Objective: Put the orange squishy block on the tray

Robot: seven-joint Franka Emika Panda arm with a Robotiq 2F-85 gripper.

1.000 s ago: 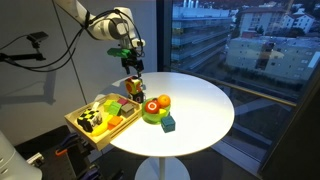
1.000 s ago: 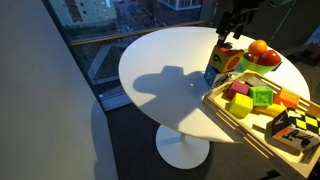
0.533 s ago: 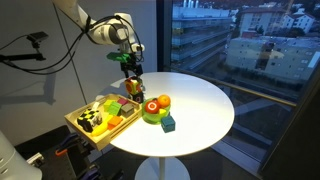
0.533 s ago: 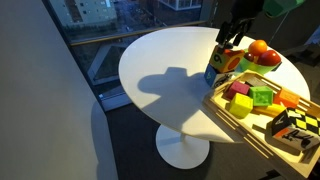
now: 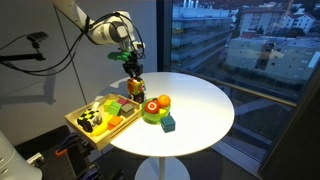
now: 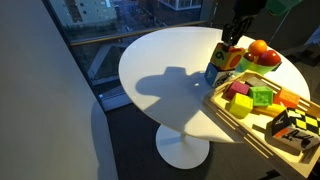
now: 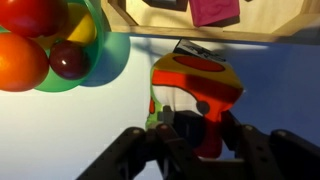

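Orange squishy block [image 7: 196, 84] fills the centre of the wrist view, orange-red face with a dark patch and a pale one. The gripper [image 7: 195, 126] comes in from 6 o'clock with a dark finger on either flank of the block, closing on it. In an exterior view the block [image 5: 134, 86] is directly under the gripper [image 5: 133, 76] at the far rim of the round white table [image 5: 205, 100]. Its underside is clear of the tabletop, with a blue block beneath it; whether it touches that block or sits just clear is hard to tell at this resolution. The block is outside the tray [image 5: 78, 122], which lies toward 7 o'clock from it, light wood with low edges and packed with coloured toys. In the wrist view the tray's wooden edge [image 7: 180, 34] runs across at 12 o'clock from the block, a pink piece [image 7: 212, 10] inside it. Green bowl [image 7: 105, 62] at 10 o'clock, holding round fruit toys. In an exterior view the bowl [image 5: 150, 119] sits at 5 o'clock from the block, just beside the tray, and a teal cube [image 5: 168, 124] is against the bowl's 4 o'clock side. In the opposite exterior view the block [image 6: 223, 60] stands at the tray's [image 6: 240, 125] 11 o'clock corner.
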